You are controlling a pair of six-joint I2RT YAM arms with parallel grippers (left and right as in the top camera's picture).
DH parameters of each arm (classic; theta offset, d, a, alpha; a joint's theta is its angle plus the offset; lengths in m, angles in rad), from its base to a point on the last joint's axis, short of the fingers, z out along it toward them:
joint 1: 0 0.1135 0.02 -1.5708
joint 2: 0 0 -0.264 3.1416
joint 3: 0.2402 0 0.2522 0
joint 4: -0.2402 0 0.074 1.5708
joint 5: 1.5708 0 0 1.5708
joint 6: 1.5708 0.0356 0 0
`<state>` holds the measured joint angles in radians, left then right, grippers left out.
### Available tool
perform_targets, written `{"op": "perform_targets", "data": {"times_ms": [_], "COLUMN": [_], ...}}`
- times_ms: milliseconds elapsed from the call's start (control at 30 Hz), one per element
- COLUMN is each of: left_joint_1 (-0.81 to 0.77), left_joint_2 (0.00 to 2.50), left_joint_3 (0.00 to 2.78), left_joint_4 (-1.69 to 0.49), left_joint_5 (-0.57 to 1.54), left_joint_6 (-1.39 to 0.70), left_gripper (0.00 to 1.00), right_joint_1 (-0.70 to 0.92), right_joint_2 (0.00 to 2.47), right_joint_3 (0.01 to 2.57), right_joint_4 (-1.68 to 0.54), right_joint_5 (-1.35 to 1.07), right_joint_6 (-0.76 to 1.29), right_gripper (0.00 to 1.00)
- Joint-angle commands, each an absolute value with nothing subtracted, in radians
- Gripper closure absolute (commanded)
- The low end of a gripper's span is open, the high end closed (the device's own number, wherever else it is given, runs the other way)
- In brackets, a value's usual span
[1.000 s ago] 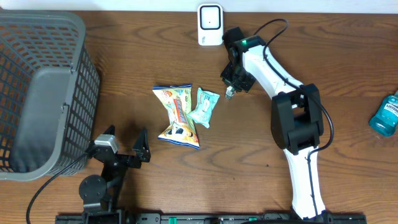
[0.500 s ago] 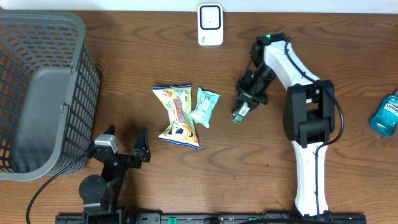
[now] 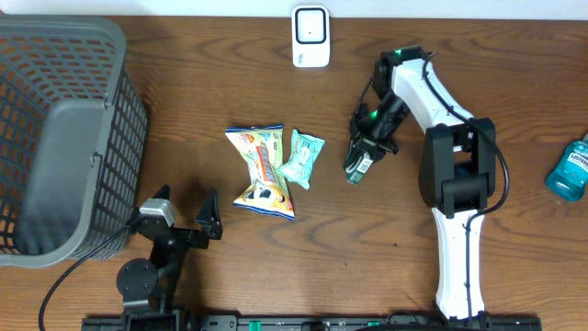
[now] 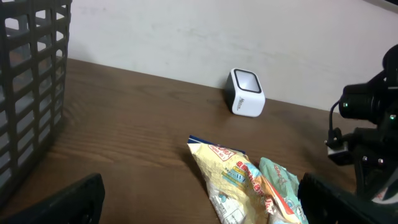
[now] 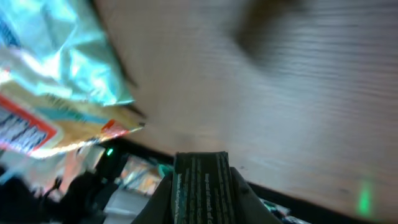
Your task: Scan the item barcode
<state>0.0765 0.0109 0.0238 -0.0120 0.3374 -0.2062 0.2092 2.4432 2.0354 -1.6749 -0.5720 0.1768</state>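
My right gripper (image 3: pixel 366 152) is shut on a small dark packet (image 3: pixel 357 165) with white print, held above the table right of the snack bags. In the right wrist view the dark packet (image 5: pixel 200 185) sits upright between the two fingers (image 5: pixel 244 196). The white scanner (image 3: pixel 310 37) stands at the table's far edge; it also shows in the left wrist view as the scanner (image 4: pixel 247 93). My left gripper (image 3: pixel 186 219) rests open near the front left, nothing between its fingers (image 4: pixel 69 200).
A yellow snack bag (image 3: pixel 261 171) and a teal packet (image 3: pixel 301 158) lie mid-table. A grey mesh basket (image 3: pixel 57 129) fills the left side. A blue bottle (image 3: pixel 570 169) lies at the right edge.
The right arm swung away from the scanner, to the right and toward the front, carrying the dark packet; it is still moving. The left arm stayed still.
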Motion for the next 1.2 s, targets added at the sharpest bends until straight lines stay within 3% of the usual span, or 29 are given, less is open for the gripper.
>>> {"op": "perform_targets", "data": {"times_ms": [0, 233, 700, 833, 1033, 1167], "left_joint_1": [0.073, 0.073, 0.073, 0.073, 0.073, 0.073], "left_joint_2": [0.004, 0.004, 0.004, 0.004, 0.004, 0.004], "left_joint_3": [0.005, 0.005, 0.005, 0.005, 0.005, 0.005], "left_joint_4": [-0.044, -0.044, -0.044, -0.044, -0.044, -0.044], "left_joint_5": [0.347, 0.347, 0.347, 0.347, 0.347, 0.347], "left_joint_6": [-0.204, -0.204, -0.204, -0.204, -0.204, -0.204], "left_gripper": [0.02, 0.02, 0.02, 0.02, 0.02, 0.02], "right_joint_1": [0.215, 0.278, 0.525, 0.535, 0.527, 0.522], "right_joint_2": [2.382, 2.211, 2.221, 2.278, 2.388, 2.458], "right_joint_3": [2.136, 2.21, 2.205, 2.205, 2.205, 2.205], "right_joint_4": [-1.676, -1.541, -0.874, -0.661, -0.31, -0.059], "right_joint_5": [-0.34, -0.012, 0.723, 0.784, 0.784, 0.783], "right_joint_6": [0.351, 0.54, 0.517, 0.399, 0.205, 0.094], "right_gripper": [0.99, 0.99, 0.99, 0.98, 0.87, 0.84]}}
